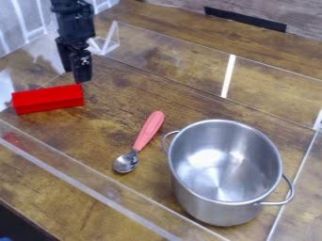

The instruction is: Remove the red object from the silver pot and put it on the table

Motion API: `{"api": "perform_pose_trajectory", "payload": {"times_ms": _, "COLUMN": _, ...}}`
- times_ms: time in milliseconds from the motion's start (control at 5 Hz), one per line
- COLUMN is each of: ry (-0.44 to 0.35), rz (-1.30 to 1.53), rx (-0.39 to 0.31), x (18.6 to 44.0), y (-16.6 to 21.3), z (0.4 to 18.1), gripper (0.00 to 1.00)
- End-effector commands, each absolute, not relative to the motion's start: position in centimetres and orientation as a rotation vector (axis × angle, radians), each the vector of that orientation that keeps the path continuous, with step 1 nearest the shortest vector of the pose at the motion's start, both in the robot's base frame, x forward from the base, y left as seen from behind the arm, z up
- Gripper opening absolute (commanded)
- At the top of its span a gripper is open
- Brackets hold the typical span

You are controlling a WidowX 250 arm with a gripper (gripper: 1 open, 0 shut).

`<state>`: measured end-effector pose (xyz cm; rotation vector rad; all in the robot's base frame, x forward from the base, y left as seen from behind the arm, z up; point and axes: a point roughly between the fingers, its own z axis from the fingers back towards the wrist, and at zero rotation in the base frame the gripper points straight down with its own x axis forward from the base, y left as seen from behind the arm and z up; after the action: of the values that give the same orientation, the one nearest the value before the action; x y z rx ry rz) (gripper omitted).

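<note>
Already the block (48, 98) lies flat on the counter (189, 85), far to the left and well apart from the pot (227, 171), which stands at the lower right with nothing inside but its own shiny floor; judged from that, the task's main aim looks met. Above and just behind the block hangs the pincer (81, 68), pointing down, its dark fingers spread and pinching nothing, with the nearer fingertip right at the block's back right edge. That stance fits a release: the jaws stand wide so the block can sit free on its long face, where a low brick shape will not roll or tip. Between block and pot lies a spoon (138, 143) with a pinkish handle, bowl toward the front edge, near the pot's rim but not plainly touching it; it is no part of the job and sits out of the way. Clear walls run along the counter's edges, and the block rests near the left one, so any further move probably calls for a straight lift away rather than a sideways sweep
</note>
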<state>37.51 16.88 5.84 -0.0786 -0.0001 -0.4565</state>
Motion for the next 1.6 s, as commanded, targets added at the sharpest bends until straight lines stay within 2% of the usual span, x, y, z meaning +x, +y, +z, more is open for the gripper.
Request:
{"api": "perform_pose_trajectory", "payload": {"times_ms": 0, "ry": -0.098, "rz": -0.520, "rx": -0.012, "x": 36.8, "y": 17.4, "z": 8.8, "gripper": 1.00}}
{"api": "perform_pose_trajectory", "payload": {"times_ms": 200, "ry": -0.110, "rz": -0.558, "rx": -0.027, "x": 36.3, "y": 16.7, "z": 7.5, "gripper": 0.00}}
{"api": "perform_pose_trajectory", "payload": {"times_ms": 800, "ry": -0.153, "rz": -0.546, "rx": -0.067, "x": 37.3, "y": 16.8, "z": 7.2, "gripper": 0.00}}
{"api": "perform_pose_trajectory", "payload": {"times_ms": 1200, "ry": -0.171, "rz": -0.562, "rx": -0.097, "x": 38.4, "y": 16.6, "z": 5.7, "gripper": 0.00}}
{"api": "perform_pose_trajectory", "payload": {"times_ms": 1400, "ry": -0.178, "rz": -0.579, "rx": -0.115, "x": 39.1, "y": 16.5, "z": 5.7, "gripper": 0.00}}
